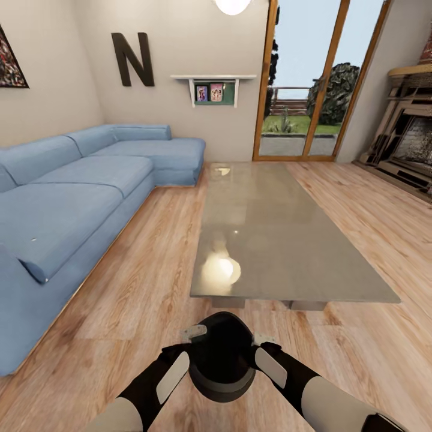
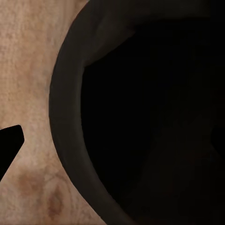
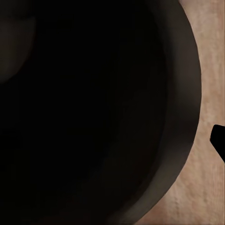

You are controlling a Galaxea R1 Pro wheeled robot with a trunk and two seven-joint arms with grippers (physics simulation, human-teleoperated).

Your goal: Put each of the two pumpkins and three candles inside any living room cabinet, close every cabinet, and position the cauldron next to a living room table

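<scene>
Cauldron (image 1: pixel 222 355): a round, dark grey-black pot, mouth up, upright between your arms, above the wood floor (image 1: pixel 138 288) just short of the glass worktop (image 1: pixel 282 240). Your left hand (image 1: pixel 193 331) and right hand (image 1: pixel 263 339) flank its rim; I cannot tell their grip

Cauldron (image 1: pixel 222 357): black, round, upright, mouth open, inside dark. Sits low btwn both arms, above the wood floor, just short of the near edge of the table (image 1: pixel 360 276). Rim thick, dark grey, seen close in wrist views (image 2: pixel 65 117) (image 3: pixel 185 117).
</scene>
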